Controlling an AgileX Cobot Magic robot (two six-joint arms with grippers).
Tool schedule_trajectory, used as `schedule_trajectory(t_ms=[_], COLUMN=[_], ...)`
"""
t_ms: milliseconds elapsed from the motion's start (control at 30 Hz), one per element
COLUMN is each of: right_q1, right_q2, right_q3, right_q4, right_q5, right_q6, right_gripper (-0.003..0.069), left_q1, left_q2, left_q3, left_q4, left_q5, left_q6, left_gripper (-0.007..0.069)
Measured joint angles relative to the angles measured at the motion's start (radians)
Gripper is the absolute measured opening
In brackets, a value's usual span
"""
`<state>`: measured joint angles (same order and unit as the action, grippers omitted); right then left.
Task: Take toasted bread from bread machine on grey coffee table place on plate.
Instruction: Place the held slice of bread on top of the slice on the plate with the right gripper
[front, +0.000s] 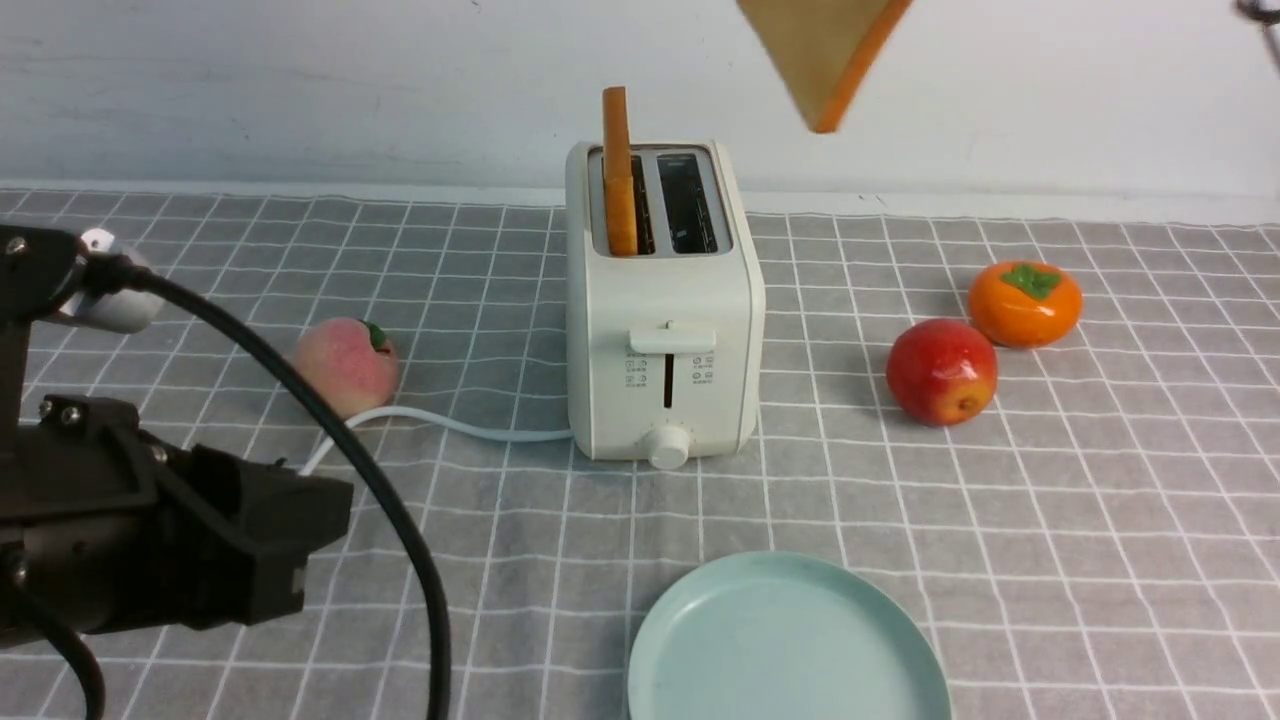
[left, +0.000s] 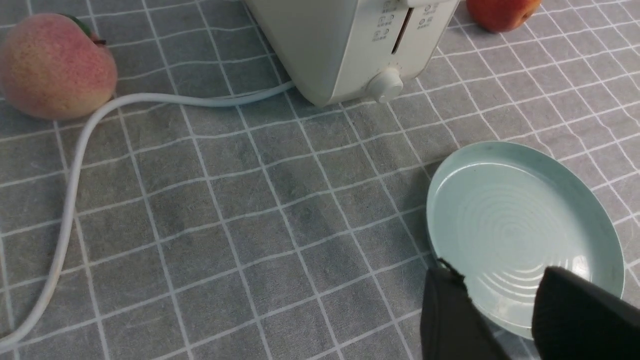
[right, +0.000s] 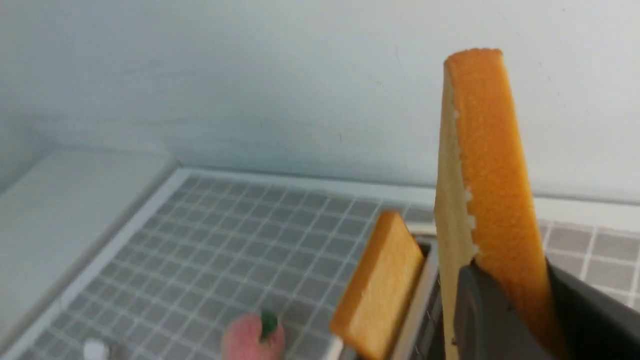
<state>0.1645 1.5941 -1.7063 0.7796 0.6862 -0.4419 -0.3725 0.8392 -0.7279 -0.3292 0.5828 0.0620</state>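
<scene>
Grey coffee table under white-gridded cloth spans the whole scene; cream bread machine stands upright near its middle, lever and knob facing the robot; white cord trails off to its left; mint plate lies on the near side, well apart from the bread machine; left gripper sits low at the left, fingers parted, holding nothing; right gripper is clamped on one toast slice, held high above and right of the bread machine, one corner pointing down; other slice stands upright in the left slot; peach left of the machine; apple and persimmon on the right, just beside each other.
</scene>
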Motion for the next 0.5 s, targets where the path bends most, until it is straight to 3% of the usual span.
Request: schedule_trajectory(t_ms=[200,267,367,500], right_q1=[-0.062,-0.054,-0.029,0.059], right_q2=[-0.026,-0.007,0.024,0.061], right_q3=[0.070,0.151,0.282,0.506], right_q4=[-0.092,-0.089,-0.068,0.091], right_q5=[0.447,0.518,0.531,0.497], right_q6=[0.128,0.156,0.146,0.023], right_gripper=[0.0110,0.0110,0.0110,0.0110], left_q1=[0.000,0.000,0.000,0.000], left_q2=[0.000,0.000,0.000,0.000], left_q3=[0.000,0.000,0.000,0.000], left_q4=[-0.061,-0.104,-0.159,-0.229], left_q5=[-0.029,-0.062,-0.096,-0.118], left_q6=[0.000,0.000,0.000,0.000], left_gripper=[0.0244,0.0244,0.0244,0.0244])
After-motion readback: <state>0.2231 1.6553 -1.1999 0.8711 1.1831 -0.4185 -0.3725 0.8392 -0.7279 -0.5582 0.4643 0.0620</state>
